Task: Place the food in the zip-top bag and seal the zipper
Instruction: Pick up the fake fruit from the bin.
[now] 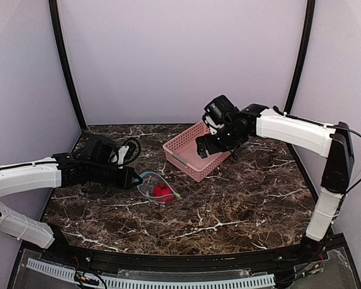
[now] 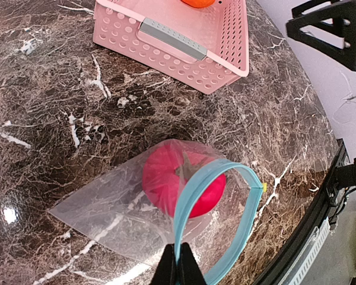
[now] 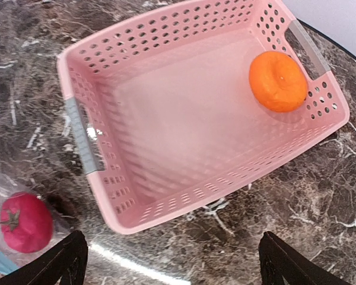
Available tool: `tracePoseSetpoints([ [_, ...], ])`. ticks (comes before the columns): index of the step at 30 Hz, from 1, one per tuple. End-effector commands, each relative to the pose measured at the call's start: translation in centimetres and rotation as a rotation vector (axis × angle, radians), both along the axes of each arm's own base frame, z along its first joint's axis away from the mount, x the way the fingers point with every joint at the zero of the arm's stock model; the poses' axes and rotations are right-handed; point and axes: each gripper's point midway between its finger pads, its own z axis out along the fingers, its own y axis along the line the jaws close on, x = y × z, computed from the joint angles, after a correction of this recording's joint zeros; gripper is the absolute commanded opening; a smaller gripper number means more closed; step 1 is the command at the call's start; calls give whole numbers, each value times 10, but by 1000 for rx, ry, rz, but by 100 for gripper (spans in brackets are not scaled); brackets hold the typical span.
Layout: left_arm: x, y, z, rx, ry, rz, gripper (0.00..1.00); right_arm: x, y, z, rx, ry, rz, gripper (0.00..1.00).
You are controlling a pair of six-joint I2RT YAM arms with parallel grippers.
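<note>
I am holding my left claw (image 2: 178,260) clamped on the blue zipper (image 2: 182,211) of the clear bag (image 2: 101,211), the red food (image 2: 187,185) lying inside it on the table (image 2: 53,95); the orange food (image 3: 277,81) is sitting in the pink basket (image 3: 107,65), my right claw (image 3: 172,256) hanging above with its fingers apart

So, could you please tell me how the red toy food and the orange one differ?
The red toy food lies inside the zip-top bag; the orange one sits in the pink basket. The red one shows a green stem, the orange one a dimple. Both are rounded.
</note>
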Motion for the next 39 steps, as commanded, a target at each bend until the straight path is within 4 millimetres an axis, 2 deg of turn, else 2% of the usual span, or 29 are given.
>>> tracePoseSetpoints([
  [1,0,5,5,-29,-11,32,1,43,-14,-9,-91,-23,-24,99],
  [4,-4,3,4,-70,-4,36,1,71,-21,-16,-118,-24,-68,99],
  [9,-6,6,3,-87,-2,53,1,109,-34,-40,-149,-7,-138,98],
  [19,-6,10,7,-82,-20,62,1,167,-53,-68,-131,3,-218,99],
  [27,-7,9,5,-80,-17,54,1,187,-62,-103,-79,69,-214,99],
  [33,-8,11,7,-62,-26,46,1,194,-65,-118,-77,87,-217,98],
  [39,-8,11,4,-54,-24,43,1,197,-58,-133,-64,115,-194,98],
])
